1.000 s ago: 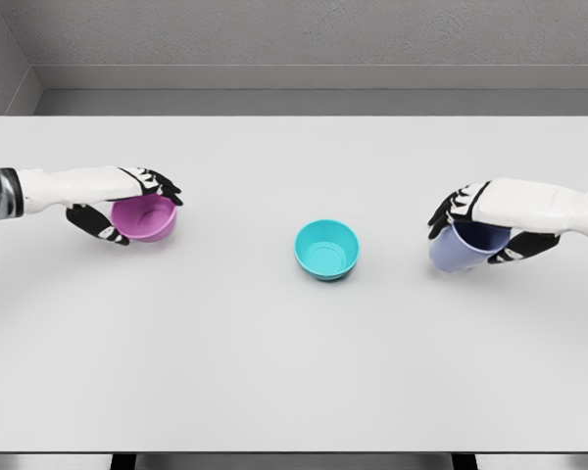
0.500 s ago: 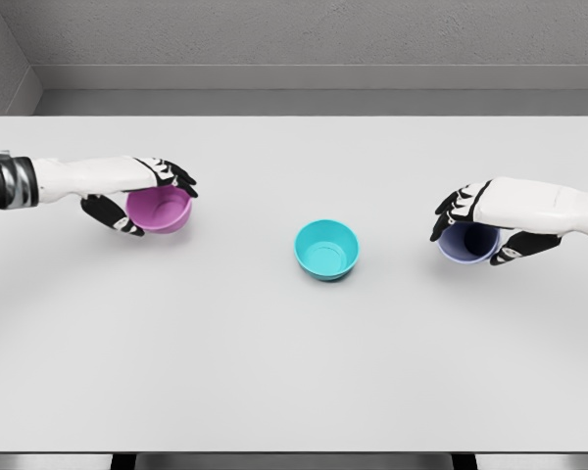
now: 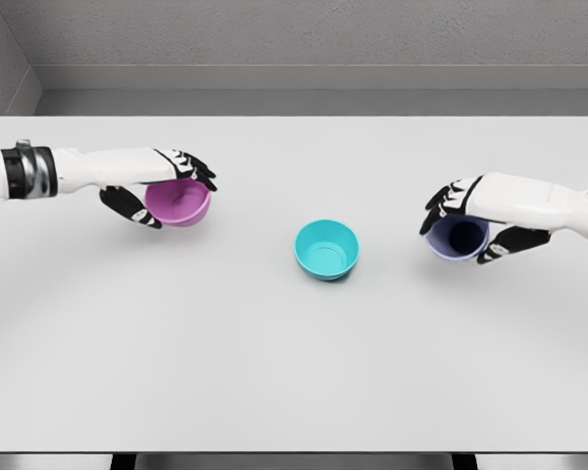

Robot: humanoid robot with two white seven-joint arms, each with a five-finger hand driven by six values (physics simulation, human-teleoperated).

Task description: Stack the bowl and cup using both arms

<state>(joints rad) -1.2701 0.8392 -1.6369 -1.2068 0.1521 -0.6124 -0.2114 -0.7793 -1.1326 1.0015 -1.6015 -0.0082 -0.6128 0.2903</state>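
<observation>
A teal bowl [image 3: 326,249] stands upright on the white table [image 3: 294,372] near its middle. My left hand [image 3: 167,191] is shut on a pink bowl [image 3: 179,202], held above the table to the left of the teal bowl and tilted toward it. On the right side, my right hand [image 3: 461,223] is shut on a lavender cup [image 3: 457,237], which is tipped so its dark inside faces the camera. Both held things are well apart from the teal bowl.
A grey wall [image 3: 294,39] runs behind the table's far edge. The table's front edge [image 3: 294,452] lies near the bottom of the view.
The left hand has carried the pink bowl to the right and slightly up. The right hand has lifted the lavender cup and tipped its mouth toward the camera, shifting a little left.
</observation>
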